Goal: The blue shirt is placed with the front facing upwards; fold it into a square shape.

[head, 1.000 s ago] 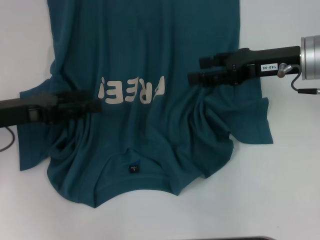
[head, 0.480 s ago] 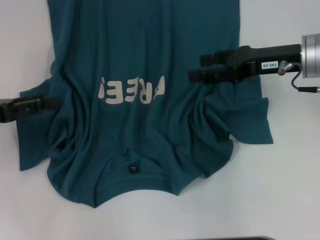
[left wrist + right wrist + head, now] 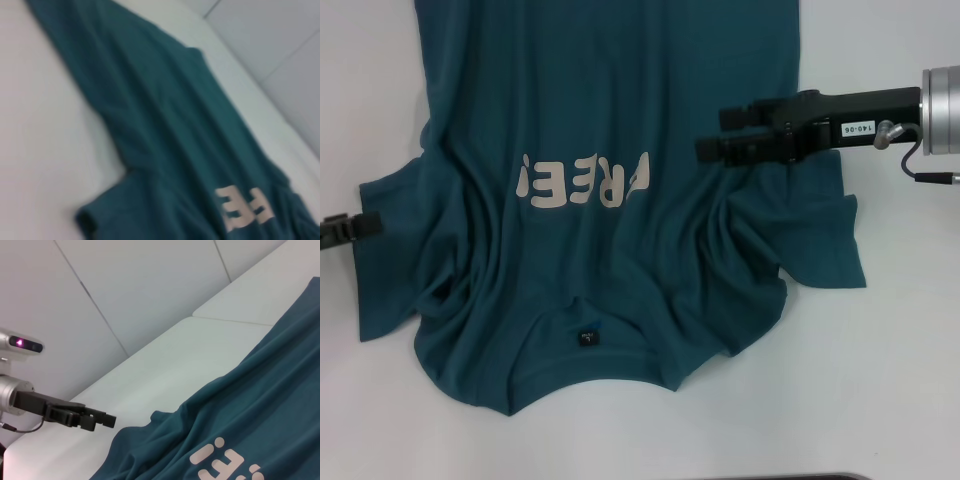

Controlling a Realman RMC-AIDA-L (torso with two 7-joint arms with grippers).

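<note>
The blue shirt (image 3: 610, 100) lies front up on the white table (image 3: 890, 380), rumpled around the shoulders. Its off-white print (image 3: 585, 182) reads upside down in the head view, and the neckline with its black label (image 3: 587, 339) is at the near side. My right gripper (image 3: 712, 136) hangs open over the shirt's right side, beside the print, with nothing between its fingers. My left gripper (image 3: 365, 226) is at the view's far left, at the edge of the left sleeve (image 3: 385, 270). The right wrist view shows the left gripper (image 3: 102, 419) beyond the shirt (image 3: 260, 405).
The right sleeve (image 3: 825, 245) is bunched in folds below my right gripper. Bare white table surrounds the shirt on the left, right and near sides. Grey wall panels (image 3: 150, 290) stand behind the table. A dark edge (image 3: 770, 477) runs along the near border.
My left arm has pulled back leftward off the shirt to the frame's edge. The right gripper has stayed almost still. The shirt has not visibly shifted.
</note>
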